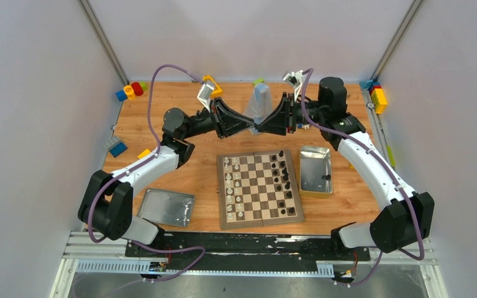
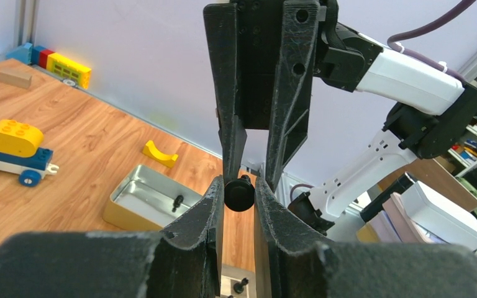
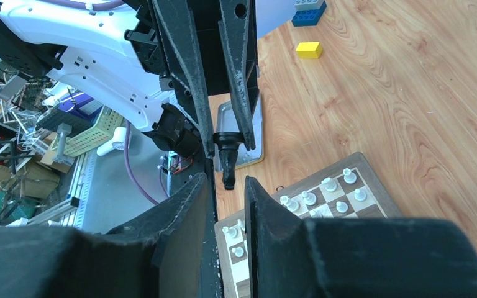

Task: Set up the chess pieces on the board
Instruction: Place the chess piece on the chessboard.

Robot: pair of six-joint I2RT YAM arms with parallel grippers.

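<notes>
My two grippers meet tip to tip in the air behind the board (image 1: 261, 221). The left gripper (image 1: 252, 128) (image 2: 239, 194) is shut on the round base of a black chess piece (image 2: 239, 194) (image 3: 227, 149). That piece points its head at the right gripper (image 1: 264, 128) (image 3: 228, 181), whose jaws stand narrowly apart around the tip with a gap on both sides. On the board, white pieces (image 1: 230, 181) fill the left columns and black pieces (image 1: 284, 180) stand on the right.
A silver tin (image 1: 315, 155) right of the board holds one black piece (image 1: 326, 177) (image 2: 177, 202). Its lid (image 1: 166, 207) lies at the front left. Toy blocks (image 1: 130, 90) (image 1: 377, 98) sit in the back corners, and a clear plastic item (image 1: 261, 99) lies behind the grippers.
</notes>
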